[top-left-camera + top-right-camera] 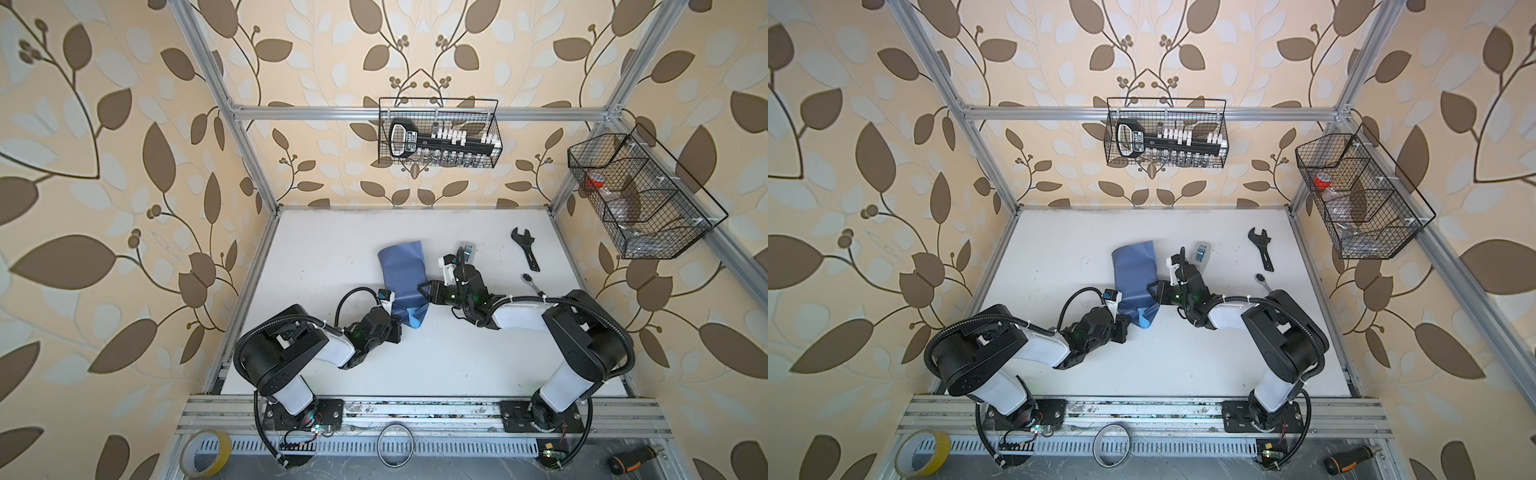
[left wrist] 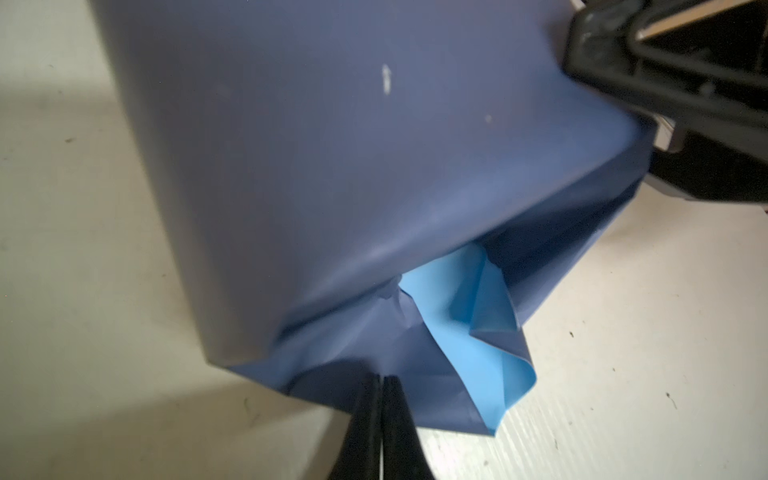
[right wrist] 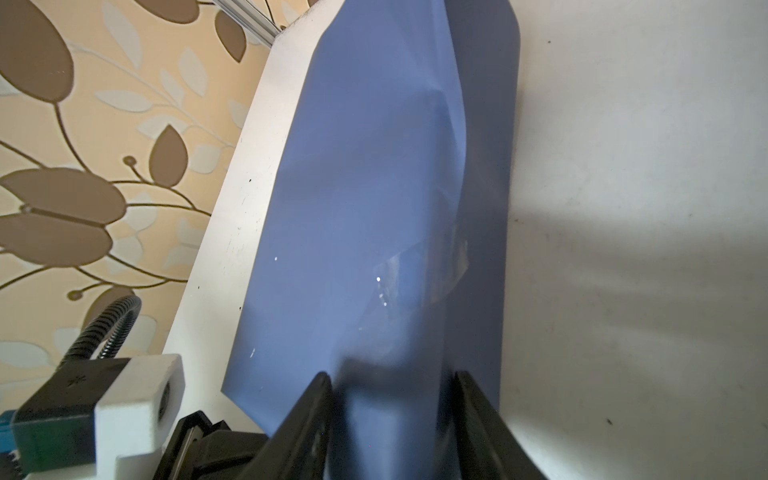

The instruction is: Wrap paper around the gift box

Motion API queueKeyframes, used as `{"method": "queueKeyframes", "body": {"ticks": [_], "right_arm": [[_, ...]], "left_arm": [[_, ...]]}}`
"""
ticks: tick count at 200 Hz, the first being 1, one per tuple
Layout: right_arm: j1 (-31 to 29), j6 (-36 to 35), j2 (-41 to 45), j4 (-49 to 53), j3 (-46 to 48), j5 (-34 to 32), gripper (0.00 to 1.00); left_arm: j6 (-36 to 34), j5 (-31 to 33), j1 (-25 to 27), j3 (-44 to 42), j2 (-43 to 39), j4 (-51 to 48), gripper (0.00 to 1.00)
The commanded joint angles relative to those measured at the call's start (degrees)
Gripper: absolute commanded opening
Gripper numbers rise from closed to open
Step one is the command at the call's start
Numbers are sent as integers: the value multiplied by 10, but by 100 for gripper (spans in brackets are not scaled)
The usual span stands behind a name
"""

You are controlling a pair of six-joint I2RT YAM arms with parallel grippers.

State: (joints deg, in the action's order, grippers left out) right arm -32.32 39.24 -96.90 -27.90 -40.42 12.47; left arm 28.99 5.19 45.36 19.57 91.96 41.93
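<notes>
Left gripper (image 2: 380,380): jaws shut and empty, tips against crumpled end flap of paper (image 2: 332,166). Right gripper (image 3: 392,395): jaws part-open, clamping paper-covered bundle at middle of table (image 1: 415,365). Gift box hidden, judged inside.

Progress: paper wrapped round, clear tape (image 3: 415,274) on seam. Near end half folded, far end open tube. Both ends left to close.

Count: one paper, two grippers, one tape dispenser (image 1: 468,250), one wrench (image 1: 525,249).

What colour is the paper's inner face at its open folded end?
Light sky-blue inside the paper; best in the left wrist view.
</notes>
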Motion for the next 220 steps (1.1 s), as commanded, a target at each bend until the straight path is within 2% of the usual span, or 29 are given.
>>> {"method": "queueKeyframes", "body": {"ticks": [1,220], "right_arm": [[-8,-2,-22,34,-5,1,48],[-8,-3,-22,37,-9,-2,48]], "left_arm": [[3,-14,15,-18,10,-101,6],[-23,-37,55,17,22,-138,4]]}}
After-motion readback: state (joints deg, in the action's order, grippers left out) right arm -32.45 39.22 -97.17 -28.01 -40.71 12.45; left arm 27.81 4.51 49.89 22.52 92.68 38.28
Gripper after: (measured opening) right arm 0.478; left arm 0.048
